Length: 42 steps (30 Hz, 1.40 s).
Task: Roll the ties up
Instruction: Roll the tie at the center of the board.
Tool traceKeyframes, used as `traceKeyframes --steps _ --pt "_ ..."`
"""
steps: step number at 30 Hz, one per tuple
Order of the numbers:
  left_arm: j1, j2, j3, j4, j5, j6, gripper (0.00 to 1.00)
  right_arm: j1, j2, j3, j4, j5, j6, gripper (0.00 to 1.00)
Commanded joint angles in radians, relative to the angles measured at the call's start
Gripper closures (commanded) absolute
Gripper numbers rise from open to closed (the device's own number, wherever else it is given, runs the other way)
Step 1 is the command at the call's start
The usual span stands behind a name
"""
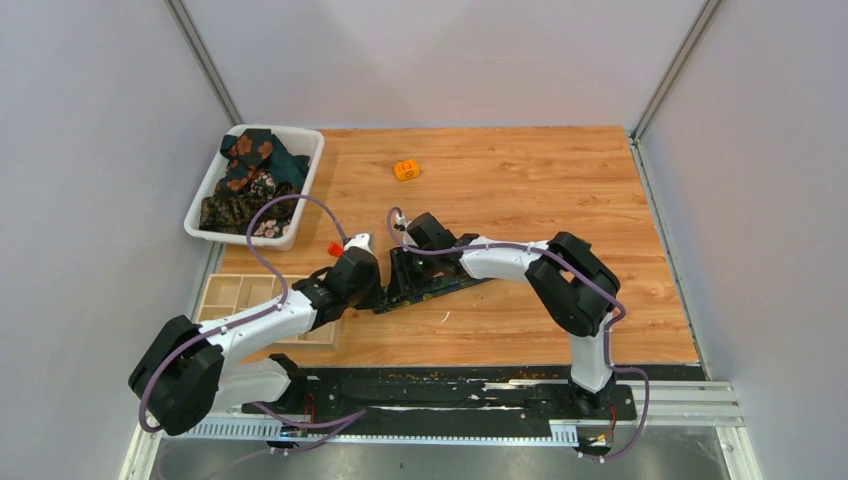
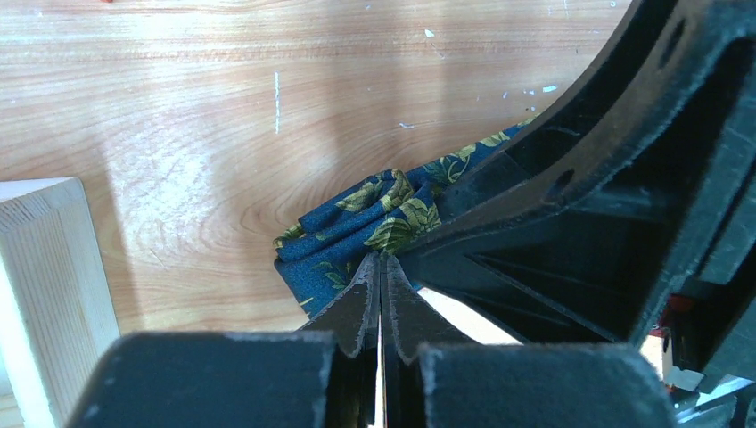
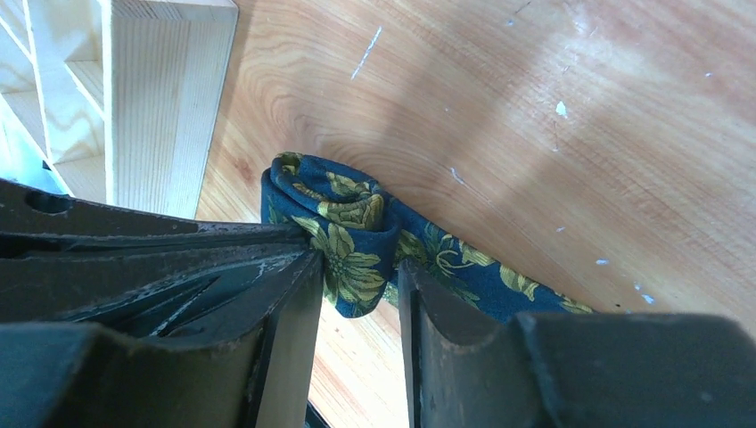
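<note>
On the table [image 1: 560, 190], the navy tie [image 1: 432, 288]: near end wound into a small roll, the rest stretched flat across the wood. In at the roll with the left gripper [image 2: 381, 266], clenched tight, tips touching the fabric; no telling about a pinch. Straddling that same roll with the right gripper [image 3: 359, 290], jaws parted, fabric between them. Just beside the roll, a wooden tray [image 1: 222, 292]. Back left, more ties [image 1: 250, 175] heaped in the bin [image 1: 302, 150].
</note>
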Motion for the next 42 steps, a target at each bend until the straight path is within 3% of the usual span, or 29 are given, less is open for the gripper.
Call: traceKeyframes --steps 1,5,9,12,19,30,42 --pt "-0.005 -0.024 -0.004 0.05 0.039 0.017 1.0 0.002 0.024 0.033 0.042 -0.001 0.013 0.66" --pt "-0.005 -0.043 0.001 0.03 0.028 0.02 1.0 0.002 0.022 0.021 0.054 -0.004 0.024 0.87" --pt "-0.005 -0.117 0.011 -0.044 -0.034 0.013 0.52 0.002 0.001 0.001 0.042 0.016 0.033 0.93" --pt "-0.005 -0.19 0.013 -0.108 -0.096 -0.016 0.3 0.002 -0.022 -0.021 0.03 0.041 0.053 0.94" --pt "-0.005 -0.278 -0.029 -0.169 -0.156 -0.136 0.32 0.007 -0.072 -0.092 0.035 0.129 0.133 0.97" --pt "-0.003 -0.258 -0.129 -0.024 -0.133 -0.258 0.38 0.008 -0.07 -0.188 0.102 0.173 0.209 0.99" --pt "-0.003 -0.191 -0.18 0.108 -0.146 -0.275 0.41 0.009 -0.058 -0.215 0.12 0.167 0.216 1.0"
